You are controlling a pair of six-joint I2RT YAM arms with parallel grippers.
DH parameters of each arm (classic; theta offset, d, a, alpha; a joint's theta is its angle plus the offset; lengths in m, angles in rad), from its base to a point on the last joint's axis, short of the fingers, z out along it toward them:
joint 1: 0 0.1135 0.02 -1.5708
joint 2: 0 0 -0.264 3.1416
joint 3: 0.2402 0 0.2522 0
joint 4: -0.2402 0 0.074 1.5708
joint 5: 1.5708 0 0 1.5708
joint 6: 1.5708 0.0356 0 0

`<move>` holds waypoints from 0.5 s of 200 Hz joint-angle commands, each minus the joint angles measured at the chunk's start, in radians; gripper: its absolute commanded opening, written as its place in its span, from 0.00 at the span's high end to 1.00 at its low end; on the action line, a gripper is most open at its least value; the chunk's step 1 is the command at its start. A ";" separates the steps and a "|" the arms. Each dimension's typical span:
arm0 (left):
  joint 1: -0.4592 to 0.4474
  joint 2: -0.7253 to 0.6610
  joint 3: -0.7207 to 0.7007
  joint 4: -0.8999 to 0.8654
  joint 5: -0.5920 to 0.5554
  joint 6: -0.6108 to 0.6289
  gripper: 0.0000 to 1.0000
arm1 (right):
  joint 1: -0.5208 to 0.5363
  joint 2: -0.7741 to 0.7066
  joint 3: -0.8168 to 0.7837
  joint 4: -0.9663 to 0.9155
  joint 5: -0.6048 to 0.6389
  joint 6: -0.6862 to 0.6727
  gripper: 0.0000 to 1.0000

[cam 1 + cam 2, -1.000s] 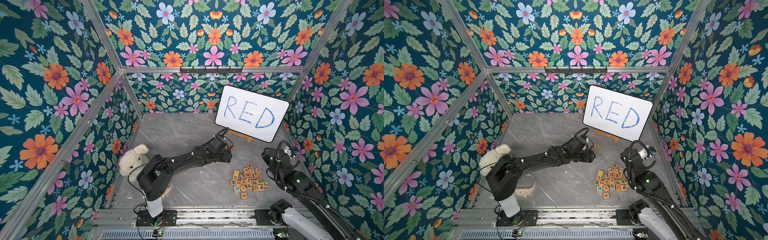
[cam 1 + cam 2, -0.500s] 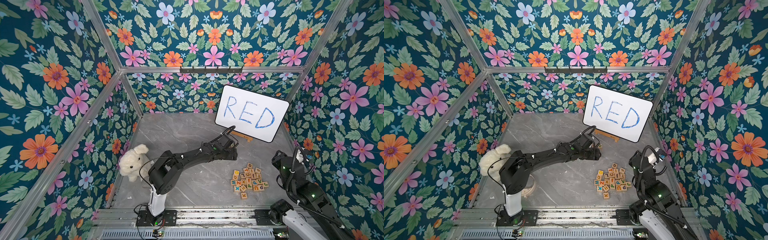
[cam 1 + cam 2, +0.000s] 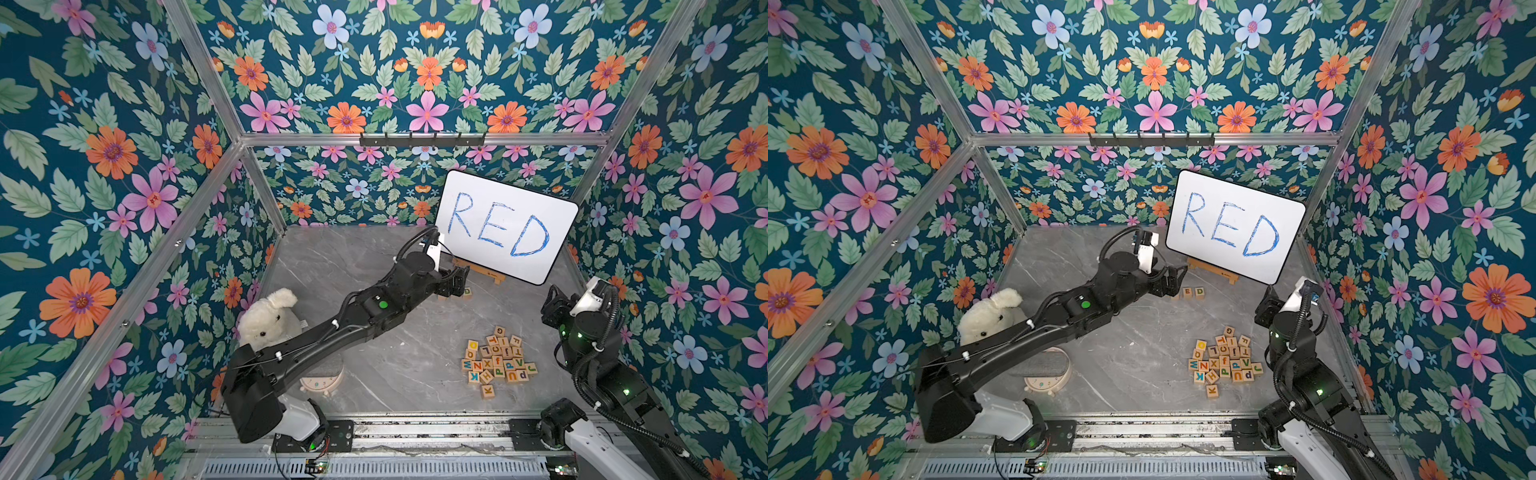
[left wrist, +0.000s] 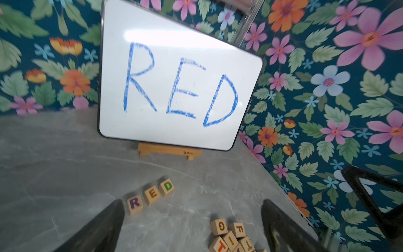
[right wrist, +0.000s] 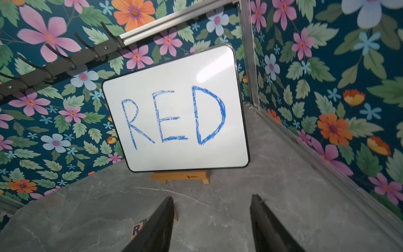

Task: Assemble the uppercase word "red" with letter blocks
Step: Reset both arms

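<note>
Three letter blocks stand in a row on the grey floor in front of the easel: dark R (image 4: 135, 203), orange E (image 4: 153, 193) and green D (image 4: 167, 186). A top view shows the E (image 3: 1187, 291) and D (image 3: 1200, 291). My left gripper (image 3: 1173, 279) hangs just left of the row, open and holding nothing (image 4: 192, 218); one finger (image 4: 104, 227) is beside the R. My right gripper (image 3: 555, 307) is off by the right wall, open and empty (image 5: 212, 218). Its finger (image 5: 157, 224) hides part of the R block (image 5: 136, 229).
A pile of spare letter blocks (image 3: 496, 361) lies front right. The white board (image 3: 505, 226) with blue RED leans on a wooden easel (image 4: 169, 151) at the back. A white plush toy (image 3: 268, 318) and a round dial object (image 3: 322, 380) sit front left under the left arm.
The left gripper's jaws have gone from mostly open to wide open beside the row. The right arm has drawn back toward the right wall, and its jaws have widened.
</note>
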 commanded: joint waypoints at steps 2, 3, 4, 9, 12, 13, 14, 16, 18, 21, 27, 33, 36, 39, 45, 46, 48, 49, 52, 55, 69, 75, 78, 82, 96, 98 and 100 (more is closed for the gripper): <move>0.001 -0.054 -0.125 0.228 -0.161 0.247 0.01 | 0.000 0.009 -0.026 0.240 0.019 -0.221 0.27; 0.002 -0.055 -0.134 0.235 -0.173 0.257 0.01 | 0.001 0.011 -0.027 0.245 0.021 -0.223 0.27; 0.002 -0.056 -0.141 0.242 -0.183 0.266 0.01 | 0.001 0.012 -0.028 0.253 0.024 -0.225 0.26; 0.002 -0.060 -0.175 0.277 -0.232 0.319 0.01 | 0.000 0.020 -0.042 0.283 0.038 -0.237 0.25; 0.001 -0.060 -0.193 0.300 -0.266 0.346 0.01 | 0.000 0.025 -0.050 0.302 0.047 -0.248 0.24; 0.002 -0.060 -0.199 0.305 -0.277 0.358 0.01 | 0.000 0.028 -0.054 0.309 0.048 -0.251 0.23; 0.002 -0.060 -0.204 0.314 -0.287 0.367 0.01 | 0.000 0.030 -0.057 0.315 0.049 -0.254 0.23; 0.001 -0.059 -0.215 0.327 -0.318 0.382 0.01 | 0.000 0.034 -0.063 0.330 0.051 -0.265 0.21; 0.001 -0.056 -0.225 0.340 -0.342 0.397 0.01 | 0.000 0.040 -0.072 0.341 0.052 -0.275 0.20; 0.002 -0.053 -0.239 0.358 -0.390 0.420 0.01 | 0.000 0.047 -0.083 0.362 0.050 -0.292 0.18; 0.003 -0.041 -0.261 0.395 -0.483 0.457 0.01 | 0.000 0.065 -0.110 0.404 0.048 -0.326 0.14; 0.005 -0.024 -0.276 0.427 -0.586 0.477 0.01 | 0.001 0.087 -0.143 0.456 0.047 -0.362 0.11; 0.008 -0.015 -0.280 0.439 -0.635 0.483 0.01 | 0.000 0.098 -0.158 0.482 0.048 -0.374 0.10; 0.012 -0.004 -0.283 0.448 -0.678 0.486 0.00 | -0.002 0.111 -0.175 0.505 0.050 -0.384 0.09; 0.028 0.014 -0.287 0.453 -0.726 0.492 0.01 | -0.006 0.137 -0.204 0.552 0.063 -0.386 0.08; 0.030 0.017 -0.287 0.452 -0.730 0.493 0.01 | -0.006 0.140 -0.208 0.557 0.065 -0.382 0.08; 0.039 0.024 -0.287 0.450 -0.734 0.495 0.01 | -0.008 0.147 -0.214 0.567 0.073 -0.374 0.07; 0.042 0.025 -0.287 0.448 -0.735 0.496 0.01 | -0.011 0.152 -0.218 0.570 0.076 -0.370 0.07; 0.053 0.033 -0.287 0.439 -0.732 0.499 0.01 | -0.016 0.163 -0.226 0.572 0.085 -0.346 0.07; 0.065 0.039 -0.288 0.427 -0.726 0.502 0.01 | -0.020 0.175 -0.232 0.573 0.088 -0.323 0.07; 0.117 0.062 -0.306 0.414 -0.688 0.504 0.01 | -0.076 0.215 -0.248 0.539 0.024 -0.213 0.07; 0.137 0.065 -0.327 0.436 -0.697 0.492 0.01 | -0.102 0.237 -0.254 0.539 -0.034 -0.193 0.07; 0.148 0.066 -0.339 0.450 -0.706 0.482 0.01 | -0.112 0.249 -0.257 0.546 -0.065 -0.190 0.08; 0.163 0.064 -0.354 0.472 -0.722 0.466 0.01 | -0.123 0.266 -0.263 0.564 -0.095 -0.192 0.08; 0.221 0.043 -0.408 0.508 -0.750 0.395 0.01 | -0.136 0.346 -0.274 0.630 -0.085 -0.204 0.08; 0.231 0.038 -0.418 0.509 -0.749 0.383 0.01 | -0.137 0.359 -0.274 0.639 -0.076 -0.205 0.07; 0.240 0.033 -0.425 0.509 -0.745 0.372 0.01 | -0.138 0.370 -0.273 0.645 -0.066 -0.207 0.07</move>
